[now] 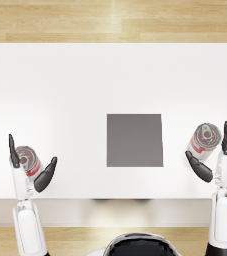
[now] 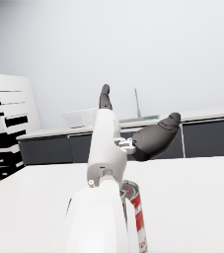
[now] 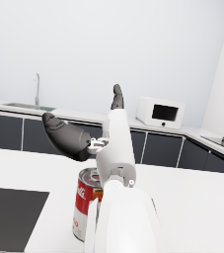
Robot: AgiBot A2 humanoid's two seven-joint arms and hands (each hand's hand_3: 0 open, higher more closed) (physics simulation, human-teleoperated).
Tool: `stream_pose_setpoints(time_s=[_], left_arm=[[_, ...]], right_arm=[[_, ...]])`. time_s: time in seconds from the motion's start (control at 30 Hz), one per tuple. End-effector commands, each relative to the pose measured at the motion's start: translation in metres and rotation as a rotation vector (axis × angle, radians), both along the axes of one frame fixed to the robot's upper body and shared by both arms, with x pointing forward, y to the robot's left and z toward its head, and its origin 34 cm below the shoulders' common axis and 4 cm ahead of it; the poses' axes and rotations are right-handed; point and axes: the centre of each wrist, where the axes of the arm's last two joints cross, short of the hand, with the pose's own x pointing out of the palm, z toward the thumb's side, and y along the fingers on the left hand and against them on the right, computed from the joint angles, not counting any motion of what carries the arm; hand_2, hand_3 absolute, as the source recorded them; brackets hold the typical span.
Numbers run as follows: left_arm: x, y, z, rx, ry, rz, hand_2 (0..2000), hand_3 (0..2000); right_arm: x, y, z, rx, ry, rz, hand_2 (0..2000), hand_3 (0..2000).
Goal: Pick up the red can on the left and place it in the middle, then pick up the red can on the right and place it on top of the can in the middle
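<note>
Two red cans stand upright on the white table (image 1: 85,80). The left can (image 1: 29,160) (image 2: 136,212) shows between the spread fingers and thumb of my left hand (image 1: 21,172) (image 2: 128,138), which holds nothing. The right can (image 1: 204,139) (image 3: 86,202) likewise shows between the thumb and fingers of my right hand (image 1: 216,167) (image 3: 91,136), also holding nothing. In both wrist views the hand sits higher than its can, with no contact visible. A dark grey square mat (image 1: 135,140) (image 3: 10,207) lies flat at the table's middle, bare.
The table's near edge (image 1: 113,198) runs just behind both hands. A wooden floor strip (image 1: 113,20) lies beyond the far edge. In the background are dark kitchen cabinets (image 2: 207,138), a white drawer unit (image 2: 5,123) and a microwave (image 3: 160,112).
</note>
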Motion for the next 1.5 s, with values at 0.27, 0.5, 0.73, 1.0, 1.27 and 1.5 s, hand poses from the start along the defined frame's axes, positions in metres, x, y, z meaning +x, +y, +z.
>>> stream_pose_setpoints(time_s=[0.27,0.5,0.73,1.0,1.27,1.5], left_arm=[[-0.013,0.022,-0.058,-0.119,0.200,0.124,0,0],[-0.006,0.029,-0.092,-0.169,0.324,0.142,0,0],[-0.001,0.030,-0.122,-0.211,0.429,0.153,0,0],[0.012,0.033,-0.140,-0.237,0.495,0.150,0,0],[0.020,0.041,-0.159,-0.275,0.562,0.174,0,0],[0.022,0.043,-0.159,-0.281,0.545,0.158,2000,653]], right_arm=[[0.015,-0.024,-0.053,0.053,0.209,-0.089,0,0],[0.026,-0.029,-0.086,0.086,0.337,-0.114,0,0],[0.039,-0.029,-0.107,0.111,0.420,-0.120,0,0],[0.054,-0.021,-0.119,0.129,0.474,-0.105,0,0],[0.058,-0.022,-0.131,0.154,0.520,-0.122,0,0],[0.057,-0.020,-0.132,0.155,0.526,-0.084,2000,653]])
